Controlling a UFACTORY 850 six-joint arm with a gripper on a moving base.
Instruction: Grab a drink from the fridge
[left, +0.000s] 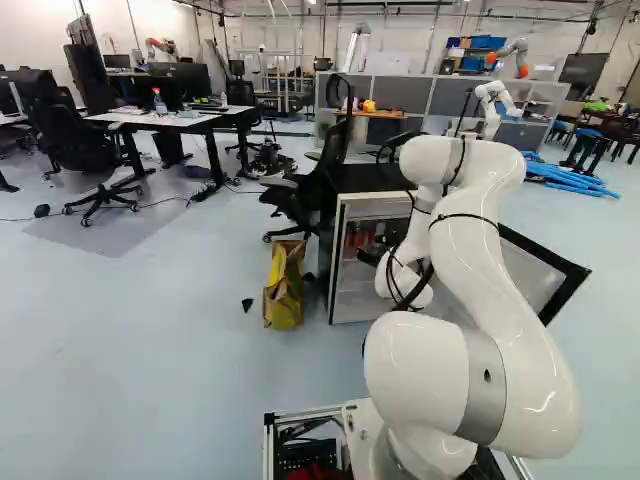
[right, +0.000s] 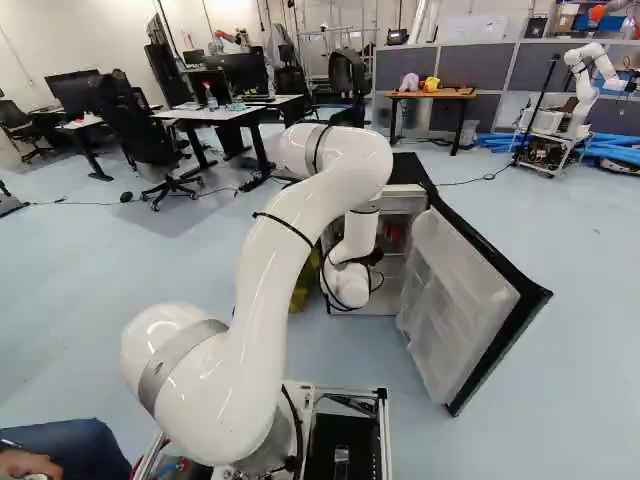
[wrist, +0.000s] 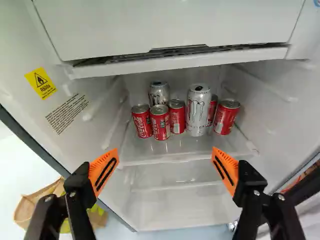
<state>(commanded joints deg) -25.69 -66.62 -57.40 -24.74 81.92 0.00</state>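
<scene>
The fridge (left: 345, 270) stands ahead of the arm with its door swung wide. In the left base view my gripper (left: 372, 254) is at the fridge's opening, its fingertips hidden there. The wrist view shows the gripper (wrist: 164, 167) open, its orange-padded fingers wide apart with nothing between them. Farther ahead, on the glass shelf (wrist: 175, 150), stand several red cans (wrist: 160, 123), a tall silver can (wrist: 198, 111) among them and another silver can (wrist: 159, 93) at the back left. All the cans are upright, and neither finger touches one.
The open door (right: 465, 305) reaches out right of the arm. A yellow bag (left: 284, 285) stands left of the fridge, with an office chair (left: 310, 190) behind it. Inside, a white compartment (wrist: 165, 30) hangs above the cans. Another robot (right: 585, 85) stands farther back. A person's hand (right: 28, 463) is beside the base.
</scene>
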